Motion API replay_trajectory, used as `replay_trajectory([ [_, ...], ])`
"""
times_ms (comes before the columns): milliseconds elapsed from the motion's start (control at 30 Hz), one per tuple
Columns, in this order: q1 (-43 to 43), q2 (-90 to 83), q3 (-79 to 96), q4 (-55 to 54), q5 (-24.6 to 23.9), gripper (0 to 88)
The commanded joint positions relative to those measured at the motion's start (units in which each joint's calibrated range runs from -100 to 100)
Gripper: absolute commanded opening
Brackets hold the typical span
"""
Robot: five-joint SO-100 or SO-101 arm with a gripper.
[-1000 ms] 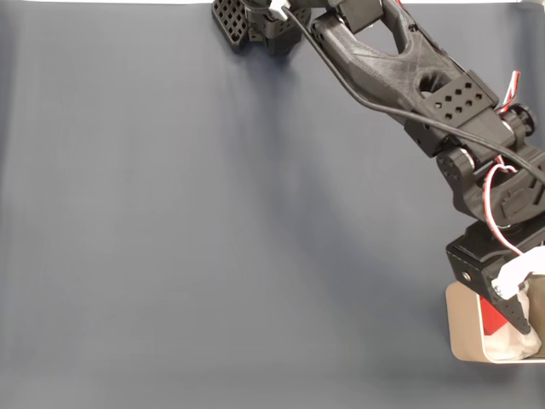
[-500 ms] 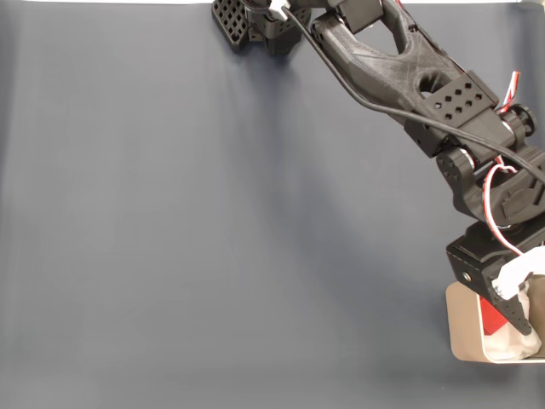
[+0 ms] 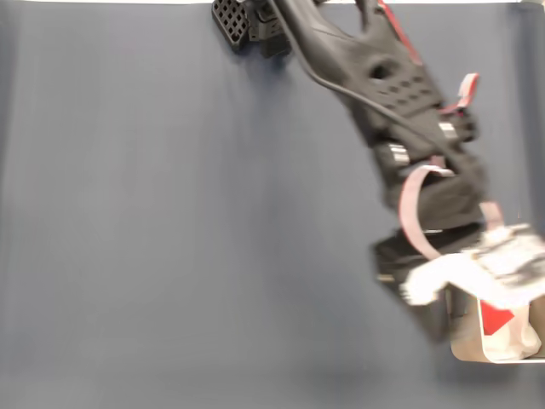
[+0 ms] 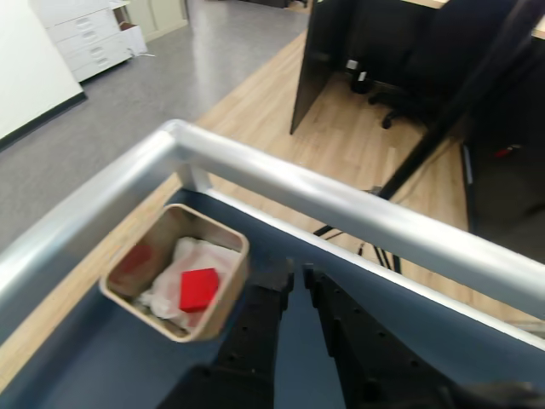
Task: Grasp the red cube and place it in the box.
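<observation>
Your arm (image 3: pixel 383 94) has swung since half a second ago; then it sat still over the box with the fingers wide open, and now it is a blur that has slid to the left and closed them; the red cube (image 3: pixel 496 317) lies in the box (image 3: pixel 464 336) at the lower right edge of the fixed view, on the white lumpy stuff (image 3: pixel 511 342); the gripper (image 3: pixel 430 298) is smeared by the motion, so you cannot tell there how far apart the fingers are; the box sits on the dark blue counter (image 3: pixel 170 239); a pink-white cable (image 3: pixel 413 209) loops beside the arm, and the arm's black base (image 3: pixel 243 21) sits at the top edge.

Look at the wrist view next; your gripper (image 4: pixel 298 274) comes in from the bottom, and the two black fingers (image 4: pixel 264 298) stand close, with just a thin gap and nothing held; the red cube (image 4: pixel 198 289) lies flat on the crumpled white stuff (image 4: pixel 192 256) inside the box (image 4: pixel 232 274), to the left of the fingers; the left finger is just beside the box wall; a shiny metal rail (image 4: pixel 341 204) runs along the edge of the counter (image 4: pixel 102 358); behind it you see a wood floor (image 4: pixel 375 153) and dark office furniture (image 4: pixel 400 51).
</observation>
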State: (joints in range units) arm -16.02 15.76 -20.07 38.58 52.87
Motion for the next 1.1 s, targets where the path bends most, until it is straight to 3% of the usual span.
replay_trajectory([
  [0, 5.9, -13.0, 6.8, -1.3, 0.4, 0.0],
  [300, 15.5, -46.1, 43.2, -1.5, -0.6, 0.0],
  [667, 16.0, -83.4, 87.0, -3.3, -2.3, 0.0],
  [1067, 16.1, -107.4, 116.4, 3.5, -3.5, 0.0],
])
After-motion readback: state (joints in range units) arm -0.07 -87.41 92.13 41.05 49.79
